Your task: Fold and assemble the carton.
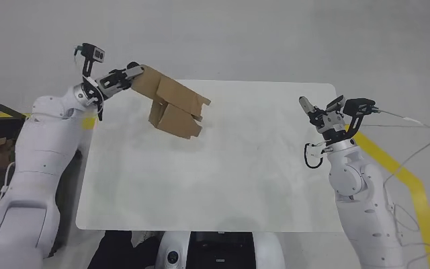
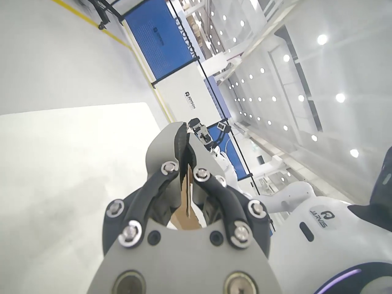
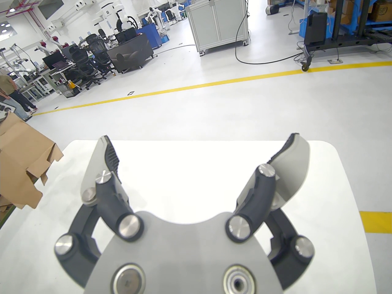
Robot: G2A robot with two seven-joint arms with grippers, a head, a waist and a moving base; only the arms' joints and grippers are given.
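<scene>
A brown cardboard carton [image 1: 173, 104], partly folded with loose flaps, hangs tilted over the far left part of the white table [image 1: 222, 181]. My left gripper [image 1: 131, 72] is shut on the carton's upper edge, just past the table's far left corner. In the left wrist view a thin cardboard edge [image 2: 184, 195] is pinched between the two fingers of the left gripper [image 2: 183, 142]. My right gripper [image 1: 307, 104] stands open near the table's right edge, apart from the carton. In the right wrist view the right gripper [image 3: 199, 145] holds nothing, and the carton [image 3: 21, 160] shows far off.
The white table has rounded corners and a bare middle and front. Yellow floor tape [image 1: 386, 158] runs beside the right edge. Grey floor surrounds the table.
</scene>
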